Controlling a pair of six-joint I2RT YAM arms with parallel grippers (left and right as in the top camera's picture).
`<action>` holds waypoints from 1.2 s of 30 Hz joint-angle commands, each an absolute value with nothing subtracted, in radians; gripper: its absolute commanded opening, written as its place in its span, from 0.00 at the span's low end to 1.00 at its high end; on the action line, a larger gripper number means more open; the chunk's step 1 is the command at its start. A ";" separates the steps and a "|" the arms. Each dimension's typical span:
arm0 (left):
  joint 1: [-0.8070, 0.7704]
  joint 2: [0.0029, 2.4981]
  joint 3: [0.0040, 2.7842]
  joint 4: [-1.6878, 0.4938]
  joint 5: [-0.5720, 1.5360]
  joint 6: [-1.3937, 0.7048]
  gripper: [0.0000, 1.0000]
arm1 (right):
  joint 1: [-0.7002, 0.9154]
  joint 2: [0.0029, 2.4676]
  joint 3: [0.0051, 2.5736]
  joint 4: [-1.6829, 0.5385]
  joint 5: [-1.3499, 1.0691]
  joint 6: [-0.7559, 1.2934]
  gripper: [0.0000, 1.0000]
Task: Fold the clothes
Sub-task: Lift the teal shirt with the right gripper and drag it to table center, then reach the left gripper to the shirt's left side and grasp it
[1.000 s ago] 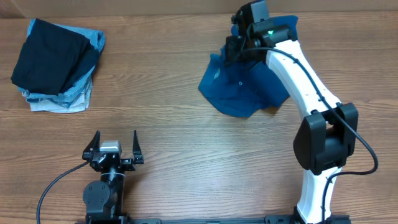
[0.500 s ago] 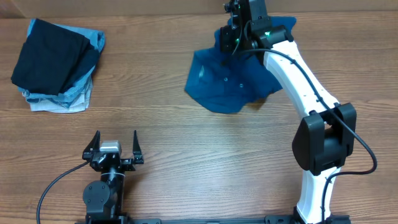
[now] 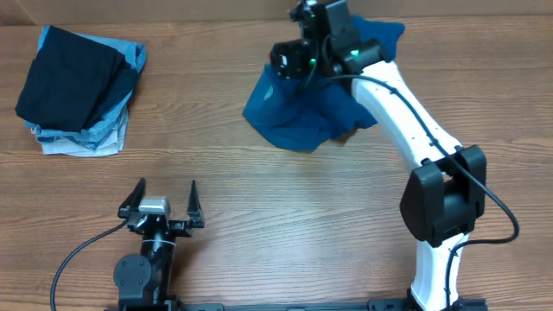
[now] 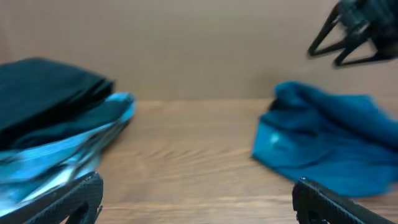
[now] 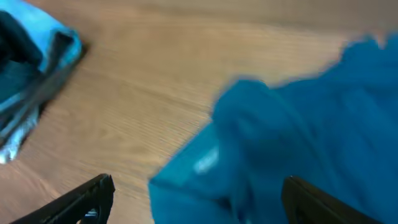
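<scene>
Hovering with the right fingers (image 5: 87, 196) spread wide, released, just above the royal-blue T-shirt (image 3: 294, 117), itself lying crumpled on the counter (image 3: 259, 199), far and right of centre. Showing a pale patch on the fabric, too blurred for reading. Keeping the left fingers (image 3: 193, 203) near, likewise spread, grasping nothing.

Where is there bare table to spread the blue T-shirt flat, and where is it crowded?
Some bare wood of the table lies between the pile of folded garments at far left and the blue T-shirt. A wider bare strip runs in front of the T-shirt, between the left hand and the right arm. Crowded: the far right, under that arm.
</scene>
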State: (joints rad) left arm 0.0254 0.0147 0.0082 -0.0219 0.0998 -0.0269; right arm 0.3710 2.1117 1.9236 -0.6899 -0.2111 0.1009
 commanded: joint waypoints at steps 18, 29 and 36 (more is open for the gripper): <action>-0.384 1.256 1.202 -0.690 0.151 -0.111 1.00 | -0.086 1.993 1.932 -1.140 -0.102 0.156 0.91; -0.579 1.823 1.217 -0.256 0.125 -0.105 0.62 | -0.087 1.993 1.932 -1.191 -0.045 0.156 0.96; -0.619 1.922 1.217 -0.257 0.042 0.059 0.62 | -0.087 1.993 1.932 -1.188 -0.045 0.156 0.97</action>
